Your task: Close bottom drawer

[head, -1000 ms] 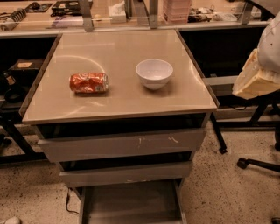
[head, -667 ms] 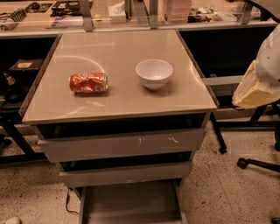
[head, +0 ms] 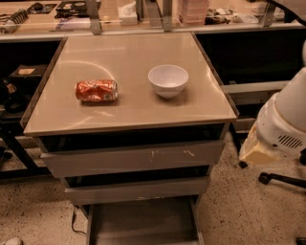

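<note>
The bottom drawer (head: 143, 221) is the narrowest of three grey drawers under the table. It stands pulled out towards me, and its shallow grey tray looks empty. Its front runs along the lower edge of the camera view. The mid-width drawer (head: 138, 189) and the widest drawer (head: 134, 159), which has white scratch marks, stick out less. My white arm (head: 287, 119) hangs at the right, beside the table's right front corner, with a yellowish part (head: 256, 153) at its lower end. My gripper shows in this view.
A beige table top (head: 129, 110) carries a crushed red can (head: 96, 91) lying on its side and a white bowl (head: 168, 80). A cluttered bench (head: 143, 14) runs behind. A chair base (head: 282, 179) stands on the speckled floor at the right.
My white arm at the right has come lower, from level with the table top to level with the upper drawers. The drawers, can and bowl have not moved.
</note>
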